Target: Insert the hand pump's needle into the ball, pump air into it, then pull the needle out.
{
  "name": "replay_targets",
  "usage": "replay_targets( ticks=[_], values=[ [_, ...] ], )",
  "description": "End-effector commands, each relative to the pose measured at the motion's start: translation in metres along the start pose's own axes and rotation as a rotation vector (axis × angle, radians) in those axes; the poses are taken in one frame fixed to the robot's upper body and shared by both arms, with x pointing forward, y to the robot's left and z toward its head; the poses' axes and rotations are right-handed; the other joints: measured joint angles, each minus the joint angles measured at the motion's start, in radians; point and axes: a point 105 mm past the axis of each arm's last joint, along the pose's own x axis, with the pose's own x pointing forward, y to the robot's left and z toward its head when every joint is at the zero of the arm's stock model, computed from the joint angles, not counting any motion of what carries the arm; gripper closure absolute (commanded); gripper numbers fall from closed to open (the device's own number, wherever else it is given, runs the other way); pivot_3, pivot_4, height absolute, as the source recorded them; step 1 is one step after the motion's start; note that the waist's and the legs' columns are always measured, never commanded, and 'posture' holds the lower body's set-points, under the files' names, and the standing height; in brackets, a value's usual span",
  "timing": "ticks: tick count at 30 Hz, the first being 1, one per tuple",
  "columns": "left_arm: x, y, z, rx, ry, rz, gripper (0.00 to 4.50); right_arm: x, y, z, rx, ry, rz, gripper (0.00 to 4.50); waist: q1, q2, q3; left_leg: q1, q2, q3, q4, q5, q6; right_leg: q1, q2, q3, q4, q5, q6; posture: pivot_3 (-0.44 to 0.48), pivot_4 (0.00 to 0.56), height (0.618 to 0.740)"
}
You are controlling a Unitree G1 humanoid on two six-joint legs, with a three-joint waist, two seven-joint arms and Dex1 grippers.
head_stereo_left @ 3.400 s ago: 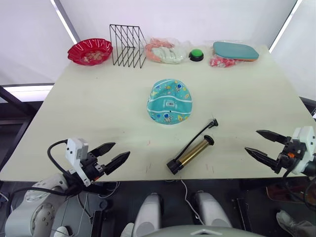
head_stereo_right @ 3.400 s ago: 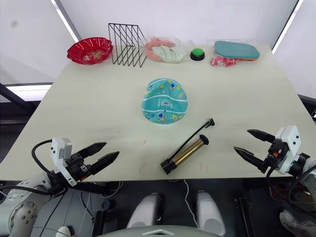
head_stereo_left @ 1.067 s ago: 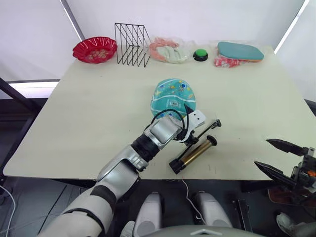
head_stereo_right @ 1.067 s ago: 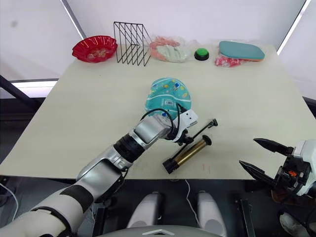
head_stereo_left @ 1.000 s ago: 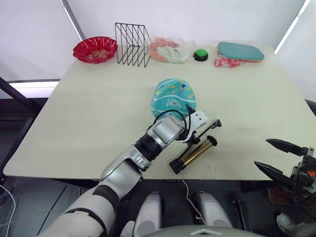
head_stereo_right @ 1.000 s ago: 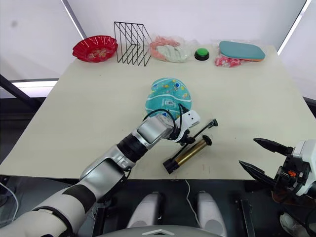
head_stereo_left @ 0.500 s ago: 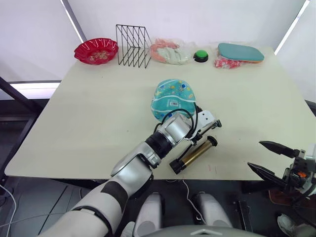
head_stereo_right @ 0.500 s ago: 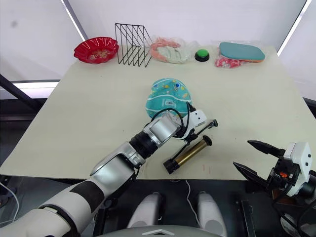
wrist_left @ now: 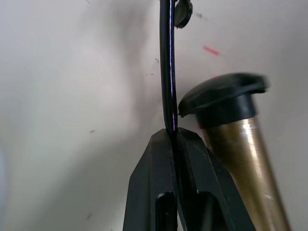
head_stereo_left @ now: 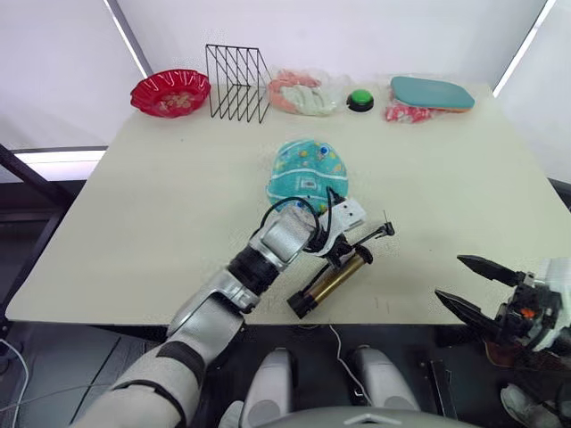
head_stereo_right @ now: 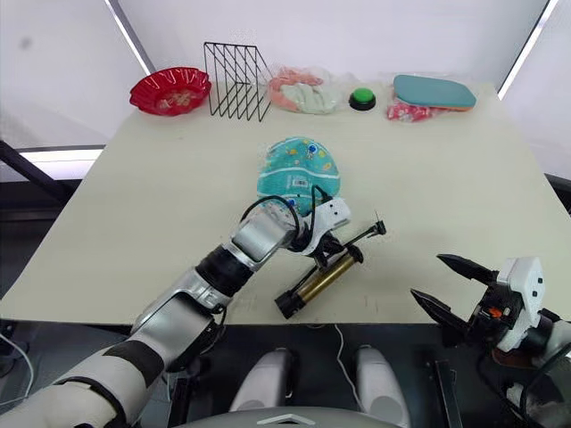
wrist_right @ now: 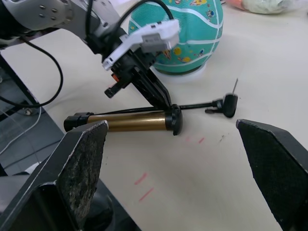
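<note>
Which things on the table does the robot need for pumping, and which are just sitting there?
Needed: hand pump, its needle, the ball.

Just sitting: red bowl, wire rack, green button, teal pad, plastic bags.

Your left gripper (wrist_left: 174,144) is clamped on the thin black hose (head_stereo_left: 364,238), its arm lying across the middle of the pale tabletop (head_stereo_left: 161,223) just in front of the teal rubber ball (head_stereo_left: 306,172); the ball's near side is blocked that way. The bronze-gold metal pump cylinder (head_stereo_left: 328,282) lies diagonally beside the fingers, close to the near edge. The needle (wrist_right: 235,85) on its black fitting points up, apart from the ball. Bare table spreads wide to the right, where your right gripper (head_stereo_left: 470,288) hangs spread off the near edge. Along the far edge stand a red bowl (head_stereo_left: 169,92), black wire rack (head_stereo_left: 235,82), green button (head_stereo_left: 359,101) and flat teal pad (head_stereo_left: 431,93).
</note>
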Motion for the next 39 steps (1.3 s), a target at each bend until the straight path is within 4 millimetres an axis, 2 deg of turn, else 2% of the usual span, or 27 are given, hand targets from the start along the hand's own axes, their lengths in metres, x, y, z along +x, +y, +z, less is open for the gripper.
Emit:
replay_targets(
  ticks=[1, 4, 10, 12, 14, 17, 20, 29, 35, 39],
  values=[
    [-0.025, -0.011, 0.024, 0.062, -0.153, -0.04, 4.46, 0.008, 0.0, 0.009, 0.018, -0.033, -0.034, 0.0, 0.001, 0.0, 0.0, 0.0, 0.0, 0.0, 0.0, 0.0, 0.0, 0.0, 0.0, 0.0, 0.0, 0.0, 0.0, 0.0, 0.15, 0.74],
    [-0.042, -0.016, 0.027, 0.083, -0.231, -0.058, 4.46, 0.015, 0.0, 0.011, 0.034, -0.037, -0.054, 0.0, 0.002, 0.001, 0.0, 0.0, 0.0, -0.001, -0.001, 0.0, 0.0, 0.0, 0.0, 0.0, 0.0, 0.0, 0.0, 0.0, 0.15, 0.74],
    [-0.065, -0.023, 0.029, 0.103, -0.405, -0.083, 4.46, 0.035, 0.002, 0.03, 0.098, -0.095, -0.077, 0.0, -0.001, 0.001, 0.0, 0.0, 0.0, -0.001, 0.0, 0.0, 0.0, 0.0, 0.0, -0.001, 0.001, 0.0, 0.0, 0.0, 0.15, 0.74],
    [-0.077, -0.025, 0.026, 0.088, -0.495, -0.091, 4.46, 0.046, 0.011, 0.04, 0.202, -0.121, 0.014, 0.0, -0.008, 0.001, 0.0, 0.001, 0.001, 0.0, -0.001, 0.0, 0.0, 0.0, 0.0, 0.001, 0.0, 0.0, 0.0, 0.0, 0.15, 0.74],
    [-0.083, -0.022, 0.021, 0.048, -0.536, -0.087, 4.46, 0.052, 0.013, 0.045, 0.218, -0.116, 0.045, 0.0, -0.005, 0.001, 0.0, 0.001, 0.002, 0.0, 0.0, 0.0, 0.0, 0.0, 0.001, 0.0, 0.001, 0.0, -0.001, 0.0, 0.15, 0.74],
    [-0.088, -0.016, 0.015, 0.038, -0.563, -0.064, 4.46, 0.06, 0.007, 0.05, 0.277, -0.103, 0.062, 0.0, 0.003, 0.001, 0.0, 0.001, 0.001, -0.001, 0.0, 0.0, 0.0, 0.0, 0.001, -0.001, 0.001, 0.0, 0.0, 0.0, 0.15, 0.74],
    [-0.09, -0.016, 0.007, 0.084, -0.554, -0.04, 4.46, 0.071, 0.01, 0.058, 0.288, -0.084, 0.122, 0.0, 0.002, 0.001, 0.0, 0.0, 0.001, 0.0, 0.001, 0.0, 0.0, 0.0, 0.0, 0.0, 0.0, 0.0, 0.0, 0.0, 0.15, 0.74],
    [-0.09, -0.019, -0.003, 0.068, -0.585, -0.037, 4.46, 0.112, 0.0, 0.065, 0.24, -0.006, 0.147, 0.0, 0.0, 0.001, 0.001, 0.0, 0.001, 0.0, 0.001, -0.001, 0.001, 0.0, 0.0, 0.0, 0.0, 0.0, 0.0, 0.0, 0.15, 0.74],
    [-0.092, -0.02, -0.005, 0.063, -0.592, -0.034, 4.46, 0.124, 0.0, 0.071, 0.224, -0.03, 0.156, 0.0, 0.002, 0.001, 0.001, -0.001, 0.001, -0.001, 0.0, -0.001, 0.001, 0.0, 0.001, -0.001, 0.0, 0.0, 0.0, 0.0, 0.15, 0.74],
    [-0.094, -0.018, -0.006, 0.059, -0.595, -0.017, 4.5, 0.133, 0.004, 0.077, 0.232, -0.066, 0.184, 1.12, -0.001, 0.001, 0.001, -0.001, 0.001, 0.0, 0.001, -0.001, 0.001, 0.0, 0.0, 0.0, 0.0, 0.0, 0.0, 0.0, 0.15, 0.74]
  ],
)
